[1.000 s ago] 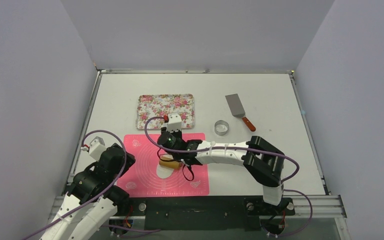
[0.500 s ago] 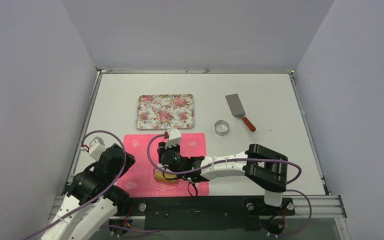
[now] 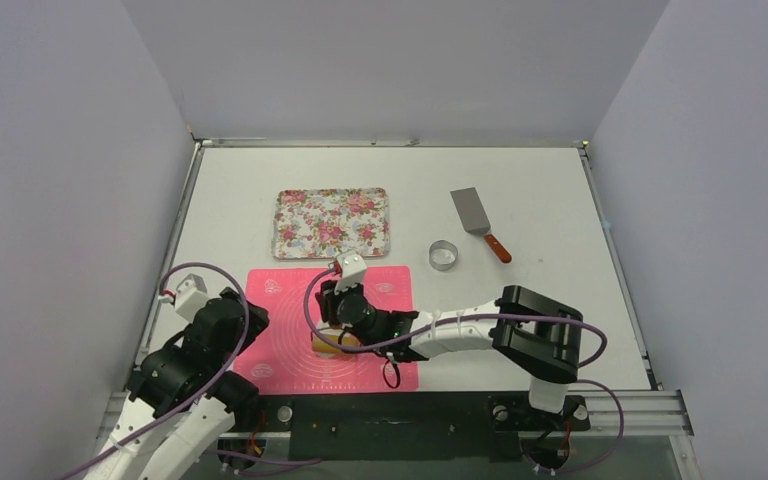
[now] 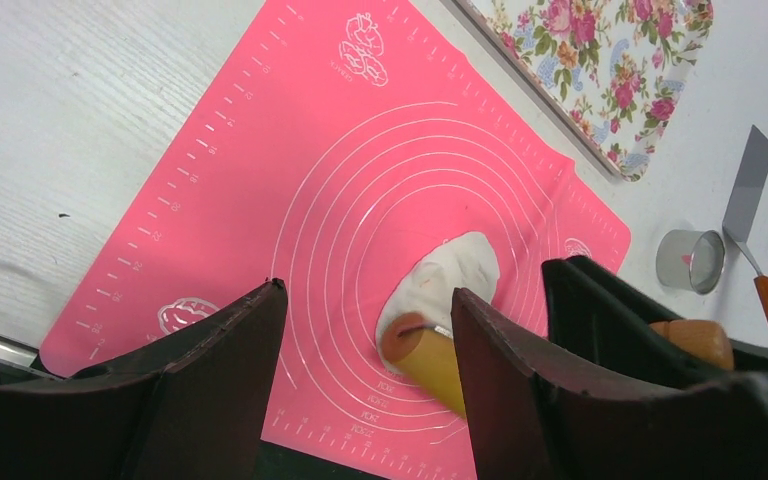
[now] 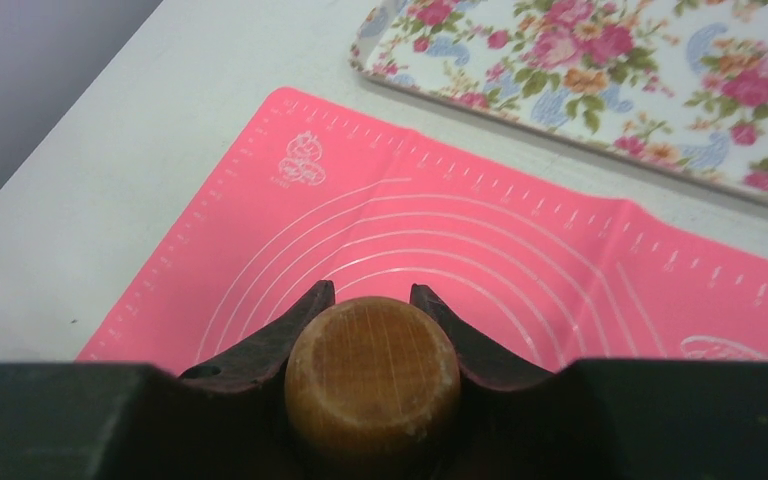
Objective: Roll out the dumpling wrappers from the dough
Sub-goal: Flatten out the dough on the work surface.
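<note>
**A:** Start big. What is on the bench (image 3: pixel 520 200)?

**B:** A pink silicone pastry mat (image 3: pixel 285 300) lies at the near edge, with a rose-patterned tray (image 3: pixel 332 222) just beyond it. To the right, well apart from the mat, there is a metal spatula (image 3: pixel 475 215) with a red-brown handle. A small metal ring cutter (image 3: pixel 443 255) sits near it.

**A:** Can you read anything on the mat?

**B:** It has white ruler ticks along the edges, concentric sizing circles and little white emblems in the corners. The numerals and lettering are too small to read.

**A:** Where is the dough (image 4: pixel 445 280)?

**B:** It is on the mat, inside the circles. It is one flattened white oval, not a neat round. A wooden rolling pin (image 3: pixel 326 343) rests across its near end.

**A:** What are the arms doing?

**B:** The right gripper (image 5: pixel 370 295) has its jaws clamped on the pin, and the pin's rounded wooden end fills the gap between them. The left gripper (image 4: pixel 368 300) hangs over the mat's near-left corner. Its jaws are spread wide, grasp nothing and touch nothing.
</note>
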{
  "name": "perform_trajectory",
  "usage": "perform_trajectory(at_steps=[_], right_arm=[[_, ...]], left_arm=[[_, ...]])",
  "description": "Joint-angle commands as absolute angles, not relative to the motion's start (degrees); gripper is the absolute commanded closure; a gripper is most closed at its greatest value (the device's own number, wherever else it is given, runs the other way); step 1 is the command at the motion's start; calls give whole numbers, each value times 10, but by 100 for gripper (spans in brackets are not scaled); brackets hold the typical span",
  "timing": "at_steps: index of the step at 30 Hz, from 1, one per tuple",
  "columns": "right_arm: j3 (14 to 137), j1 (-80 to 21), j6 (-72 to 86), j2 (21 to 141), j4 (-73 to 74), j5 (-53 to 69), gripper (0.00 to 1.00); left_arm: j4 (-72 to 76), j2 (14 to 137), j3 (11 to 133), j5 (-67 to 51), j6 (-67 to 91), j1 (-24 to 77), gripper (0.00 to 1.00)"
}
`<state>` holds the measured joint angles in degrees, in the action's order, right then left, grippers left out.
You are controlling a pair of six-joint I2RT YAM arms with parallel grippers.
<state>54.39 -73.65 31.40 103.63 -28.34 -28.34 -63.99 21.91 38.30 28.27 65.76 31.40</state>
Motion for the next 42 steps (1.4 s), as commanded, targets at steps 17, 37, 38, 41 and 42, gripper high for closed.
perform_trajectory(at_steps=[17, 37, 38, 41, 42], right_arm=[[527, -726, 251, 1049, -383, -163, 100], [459, -625, 364, 874, -323, -193, 100], [453, -623, 384, 871, -306, -205, 100], [446, -603, 428, 860, -264, -213, 100], [442, -598, 450, 861, -246, -210, 100]], left_arm=[[-606, 162, 398, 280, 642, 312, 40], [-482, 179, 369, 298, 592, 312, 40], [-476, 181, 367, 300, 590, 312, 41], [-453, 186, 364, 304, 576, 312, 40], [-450, 189, 364, 305, 573, 312, 40]])
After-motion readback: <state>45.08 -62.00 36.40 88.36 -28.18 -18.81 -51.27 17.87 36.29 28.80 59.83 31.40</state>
